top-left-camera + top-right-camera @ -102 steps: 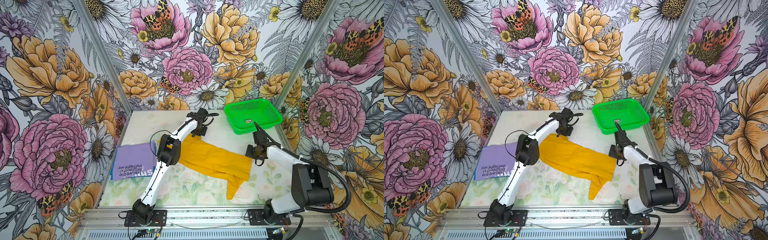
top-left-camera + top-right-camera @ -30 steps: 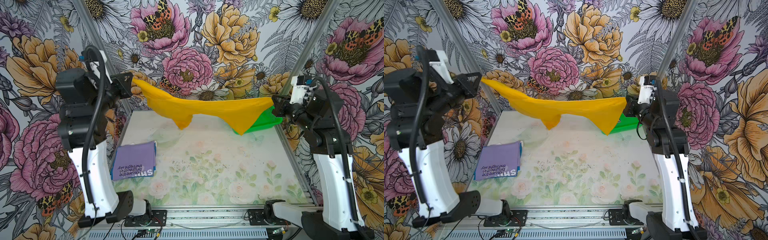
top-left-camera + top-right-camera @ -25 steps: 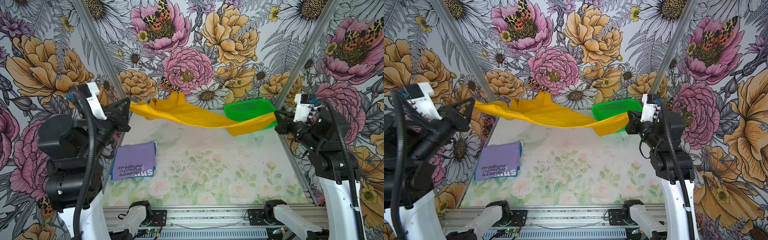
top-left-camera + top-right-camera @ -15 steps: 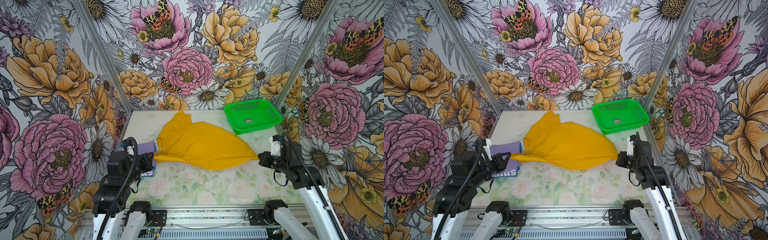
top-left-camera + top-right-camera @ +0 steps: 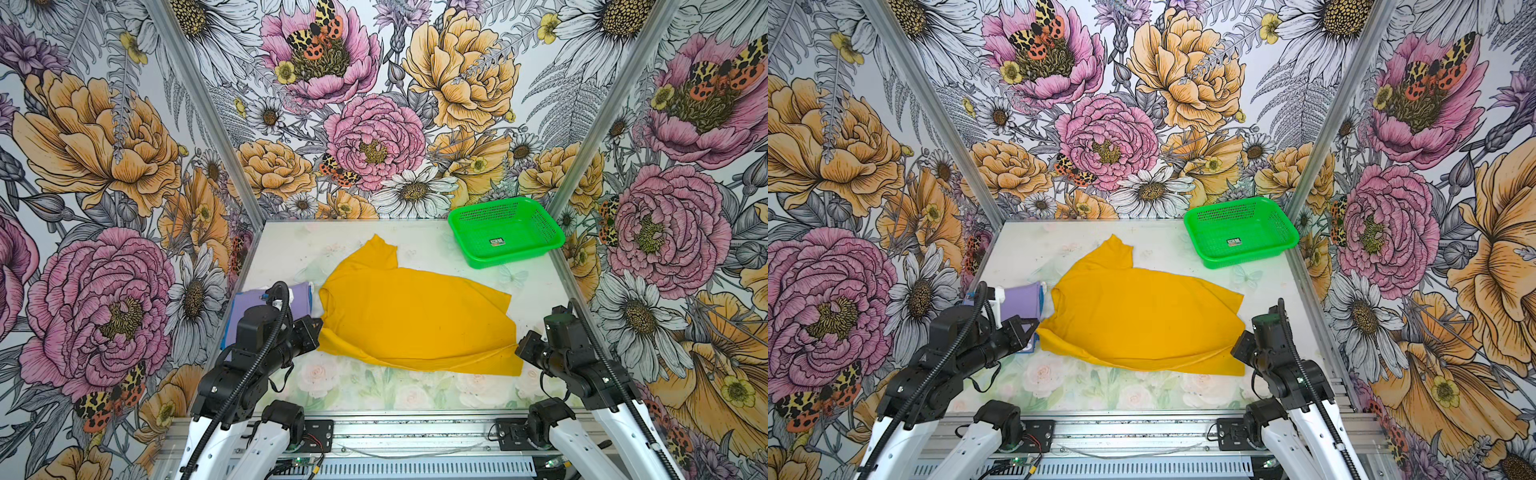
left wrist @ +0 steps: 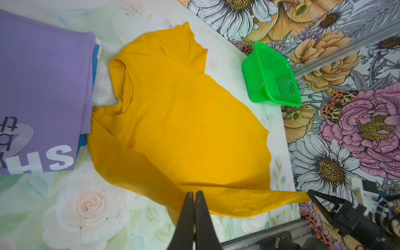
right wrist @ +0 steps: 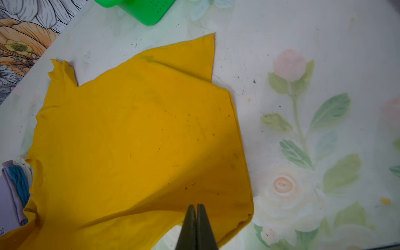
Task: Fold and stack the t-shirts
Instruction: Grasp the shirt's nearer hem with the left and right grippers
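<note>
Step in hand: the spreading-out before the first fold, as judged from how the cloth lies.
Task's thing: a plain mustard-yellow cotton t-shirt (image 5: pixel 415 316) is laid out on the middle of the pale floral-printed table (image 5: pixel 374 390), collar toward the left and one sleeve pointing at the back wall.
Left gripper (image 6: pixel 194 192): its jaws are pressed together on the near edge of the yellow shirt, at the left end.
Right gripper (image 7: pixel 196 206): its jaws are likewise clamped on the cloth, at the near right corner; in the left wrist view the edge between the two grips is seen hanging in a slack curve.
Stack: a folded lavender t-shirt with dark and white printed lettering (image 6: pixel 43 86) lies at the left, with a strip of blue t-shirt (image 6: pixel 94 62) showing under it; the yellow shirt's shoulder touches its edge.
Lie of the cloth: the body is mostly smooth, but the far right corner is doubled over and the near edge is not yet flat on the table.
Basket: a bright green plastic mesh basket (image 5: pixel 515 254) stands at the back right, apart from the shirt.
Progress: two shirts are judged folded and stacked; the yellow one is not yet folded.
Next move: the near edge is to be set down and released evenly, and fresh grips are then needed for folding.
Risk: the lavender stack could be dragged, since the cloths touch.
</note>
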You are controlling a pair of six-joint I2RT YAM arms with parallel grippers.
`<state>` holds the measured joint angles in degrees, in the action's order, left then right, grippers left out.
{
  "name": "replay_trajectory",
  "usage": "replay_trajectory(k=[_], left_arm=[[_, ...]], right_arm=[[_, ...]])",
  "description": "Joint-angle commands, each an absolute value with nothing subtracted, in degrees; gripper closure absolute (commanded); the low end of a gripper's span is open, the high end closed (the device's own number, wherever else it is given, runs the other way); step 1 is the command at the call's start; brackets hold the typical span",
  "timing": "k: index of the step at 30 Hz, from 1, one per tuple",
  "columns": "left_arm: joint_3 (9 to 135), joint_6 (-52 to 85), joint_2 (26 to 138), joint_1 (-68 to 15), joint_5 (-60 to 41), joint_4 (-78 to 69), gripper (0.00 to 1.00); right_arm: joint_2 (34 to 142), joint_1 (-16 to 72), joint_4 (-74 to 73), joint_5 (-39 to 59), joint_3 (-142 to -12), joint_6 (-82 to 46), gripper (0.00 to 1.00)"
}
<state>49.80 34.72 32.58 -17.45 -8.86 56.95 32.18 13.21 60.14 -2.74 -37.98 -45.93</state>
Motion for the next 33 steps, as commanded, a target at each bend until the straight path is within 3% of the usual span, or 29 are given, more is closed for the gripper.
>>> replay_trajectory(k=[1, 4, 8, 14, 19, 33], left_arm=[[49.2, 36.7, 38.1, -22.8, -2.2, 54.6, 1.00], [50.7, 36.2, 44.4, -26.1, 2.6, 51.8, 1.00], [55.4, 32.9, 54.6, -24.4, 7.5, 50.0, 1.00], [63.5, 27.3, 75.1, -20.7, 3.4, 44.9, 1.00], [65.0, 29.1, 87.9, -22.7, 3.7, 39.5, 1.00], [51.7, 41.2, 93.8, -28.8, 3.8, 25.5, 1.00]], right_arm=[[34.7, 13.6, 54.7, -5.2, -37.1, -48.1, 1.00], [37.2, 13.7, 53.8, -8.5, -36.8, -48.1, 1.00], [40.5, 13.5, 51.1, -10.6, -36.7, -47.6, 1.00], [50.6, 13.2, 42.6, -10.2, -35.0, -47.1, 1.00], [66.2, 13.1, 38.8, -7.8, -38.7, -47.8, 1.00], [97.5, 10.3, 39.1, -8.3, -56.1, -59.5, 1.00]])
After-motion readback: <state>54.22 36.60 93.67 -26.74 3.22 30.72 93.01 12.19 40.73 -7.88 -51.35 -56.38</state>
